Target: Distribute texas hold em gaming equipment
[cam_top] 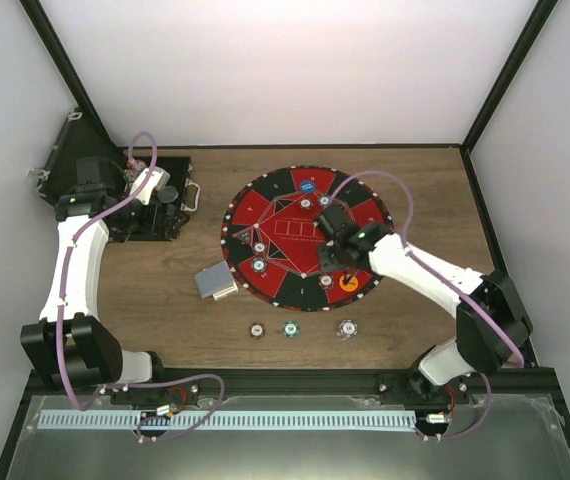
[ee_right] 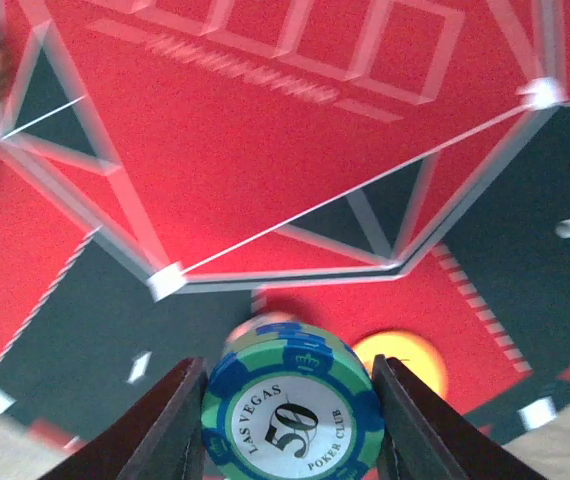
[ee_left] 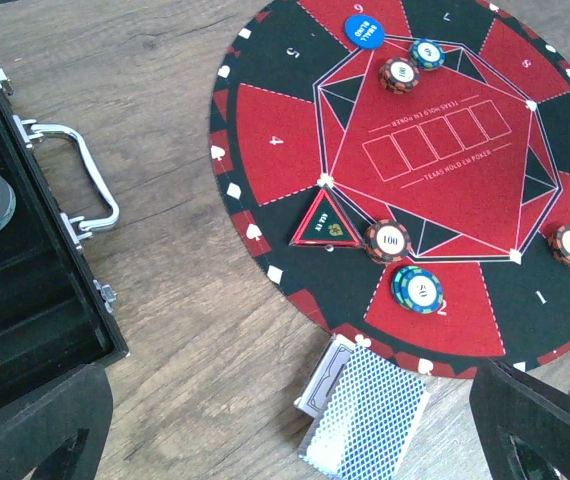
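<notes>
My right fingers pinch a round blue-and-green edge-striped poker chip (its white face reads 50) over the round red-and-black felt mat, near the orange disc button. My left fingers stand wide, holding nothing, by the black hinged case. The grey-blue-backed stack of playing cards lies on the wooden counter, just beside the mat's rim.
</notes>
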Robot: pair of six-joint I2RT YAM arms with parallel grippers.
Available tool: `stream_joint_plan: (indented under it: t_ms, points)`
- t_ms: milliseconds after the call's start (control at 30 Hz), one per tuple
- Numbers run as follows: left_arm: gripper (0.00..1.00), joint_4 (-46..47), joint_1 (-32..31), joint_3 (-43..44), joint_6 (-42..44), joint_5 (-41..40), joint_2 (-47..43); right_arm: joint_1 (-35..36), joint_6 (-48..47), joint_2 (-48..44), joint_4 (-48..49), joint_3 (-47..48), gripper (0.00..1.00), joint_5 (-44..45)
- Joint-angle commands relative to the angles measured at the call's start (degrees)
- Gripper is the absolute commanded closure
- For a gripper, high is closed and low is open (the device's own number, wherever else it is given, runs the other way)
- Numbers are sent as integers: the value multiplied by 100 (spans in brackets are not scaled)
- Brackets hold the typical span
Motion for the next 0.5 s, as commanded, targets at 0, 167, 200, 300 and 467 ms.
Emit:
stream_joint_plan:
  t_ms: [0, 167, 200, 300, 467]
  points:
    - [0, -50, 27, 50, 70, 136, -122, -823, -519, 49, 341, -166, 77, 10]
    - [0, -50, 26, 82, 74, 134, -90, -1377, -650, 461, 823, -311, 77, -216]
    - [0, -50, 23, 92, 81, 144, -82, -1441, -656, 556, 906, -329, 77, -273]
    - [0, -50, 26, 80, 68, 158, -74, -1545, -641, 859, 1124, -383, 77, -389]
    - [0, -25, 28, 28, 101, 134, -101, -1572, -621, 1183, 1312, -386, 78, -416]
